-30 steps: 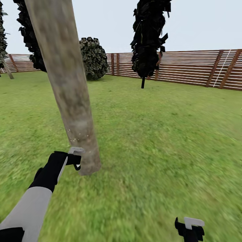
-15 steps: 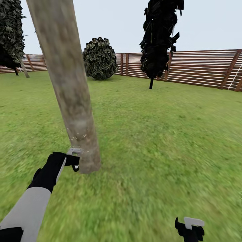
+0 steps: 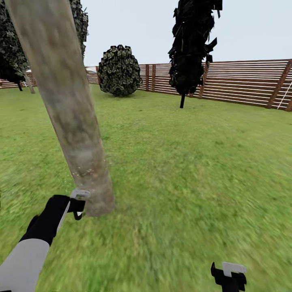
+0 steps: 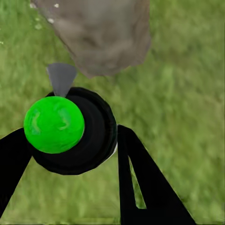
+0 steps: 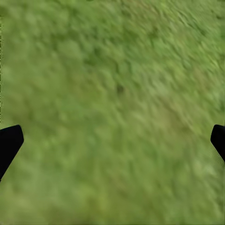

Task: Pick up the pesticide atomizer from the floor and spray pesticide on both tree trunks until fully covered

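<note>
A thick mottled grey-brown tree trunk (image 3: 69,117) leans across the left of the head view. Fine white specks of pesticide (image 3: 87,172) dot it near its base. My left gripper (image 3: 78,205) hovers beside that base, shut on the pesticide atomizer (image 4: 70,133), a round black bottle whose top shows green. Its grey nozzle (image 4: 61,77) points at the trunk (image 4: 103,33), a short gap away. My right gripper (image 3: 229,278) hangs low at the right, open over bare grass (image 5: 112,93), nothing between its fingers.
Lawn (image 3: 194,170) stretches out to the right of the trunk. A round dark bush (image 3: 119,69) and a narrow dark cypress (image 3: 190,44) stand far off by the brown slat fence (image 3: 243,83). More dark foliage (image 3: 12,48) rises at the far left.
The camera turned left, then shifted, so the trunk now sits further left and looms larger. My left gripper with the atomizer stays by the trunk's base, lower-left in view. The right gripper is unchanged.
</note>
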You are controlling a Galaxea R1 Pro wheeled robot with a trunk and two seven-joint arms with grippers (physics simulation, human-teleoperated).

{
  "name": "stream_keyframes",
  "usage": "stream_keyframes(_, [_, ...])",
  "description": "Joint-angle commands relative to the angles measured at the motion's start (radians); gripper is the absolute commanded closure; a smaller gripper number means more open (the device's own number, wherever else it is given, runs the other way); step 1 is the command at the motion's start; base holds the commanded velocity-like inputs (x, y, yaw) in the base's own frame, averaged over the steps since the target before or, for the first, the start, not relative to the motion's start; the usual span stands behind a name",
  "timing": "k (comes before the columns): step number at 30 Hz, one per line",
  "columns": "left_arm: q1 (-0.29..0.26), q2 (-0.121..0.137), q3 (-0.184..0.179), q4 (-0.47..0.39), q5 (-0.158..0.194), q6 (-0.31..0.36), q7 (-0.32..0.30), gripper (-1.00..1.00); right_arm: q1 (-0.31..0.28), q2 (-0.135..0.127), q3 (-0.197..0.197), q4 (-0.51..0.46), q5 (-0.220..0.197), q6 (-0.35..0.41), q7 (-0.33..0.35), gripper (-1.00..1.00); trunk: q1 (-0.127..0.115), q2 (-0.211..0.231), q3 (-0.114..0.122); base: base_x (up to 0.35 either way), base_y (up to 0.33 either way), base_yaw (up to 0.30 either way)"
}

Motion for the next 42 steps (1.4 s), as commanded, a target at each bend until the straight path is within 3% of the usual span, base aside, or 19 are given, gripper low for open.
stream_keyframes(1, [0.013,0.006,0.005,0.0,0.01,0.0,0.012,1.0,0.0,0.0,0.0,0.0,0.0,0.0,0.0,-1.0,0.0,0.0,0.0,0.024,-0.07,0.221])
stream_keyframes(4, [0.024,0.002,0.005,0.0,0.01,-0.002,0.032,1.0,0.0,0.0,0.0,0.001,0.0,0.0,0.0,-1.0,0.0,0.0,0.0,0.009,-0.025,0.257])
stream_keyframes(10, [0.026,-0.057,0.004,0.0,0.009,-0.002,0.039,1.0,0.0,0.0,0.0,0.001,0.0,0.0,0.0,-1.0,0.0,0.0,0.0,0.001,-0.002,0.258])
stream_keyframes(13, [0.026,-0.042,0.01,0.0,0.009,-0.002,0.039,1.0,0.0,0.0,0.0,0.0,0.0,0.0,0.0,-1.0,0.0,0.0,0.0,0.0,0.0,0.057])
stream_keyframes(17, [0.026,-0.001,0.012,0.0,0.009,-0.001,0.043,1.0,0.0,0.0,0.0,0.0,0.0,0.0,0.0,-1.0,0.0,0.0,0.0,0.0,0.0,0.008])
stream_keyframes(19, [0.026,0.004,0.011,0.0,0.01,-0.001,0.044,1.0,0.0,0.0,0.0,0.0,0.0,0.0,0.0,-1.0,0.0,0.0,0.0,0.0,0.0,0.001])
stream_keyframes(23, [0.026,-0.013,0.006,0.001,0.015,0.0,0.044,1.0,0.0,0.0,0.0,-0.001,0.0,0.0,0.0,-1.0,0.0,0.0,0.0,0.0,0.0,0.0])
stream_keyframes(25, [0.027,-0.05,0.005,0.019,0.012,-0.002,0.045,1.0,0.0,0.0,0.0,-0.001,0.0,0.0,0.0,-1.0,0.0,0.0,0.0,0.0,0.0,0.0])
stream_keyframes(27, [0.027,-0.068,0.004,0.052,0.01,-0.004,0.045,1.0,0.0,0.0,0.0,-0.001,0.0,0.0,0.0,-1.0,0.0,0.0,0.0,0.0,0.0,0.0])
stream_keyframes(32, [0.043,-0.051,0.022,0.112,0.011,-0.024,0.045,1.0,0.0,0.0,0.0,-0.001,0.0,0.0,0.0,-1.0,0.0,0.0,0.0,0.0,0.0,0.0])
stream_keyframes(35, [0.055,-0.045,0.028,0.13,0.01,-0.116,0.067,1.0,0.0,0.0,0.0,-0.001,0.0,-0.001,0.0,-1.0,0.0,0.0,0.0,0.002,0.0,0.048])
stream_keyframes(42, [0.057,-0.063,0.036,0.132,0.022,-0.145,0.107,1.0,0.0,0.001,0.0,-0.001,0.0,-0.001,-0.001,-1.0,0.0,0.0,0.0,0.177,-0.101,0.179])
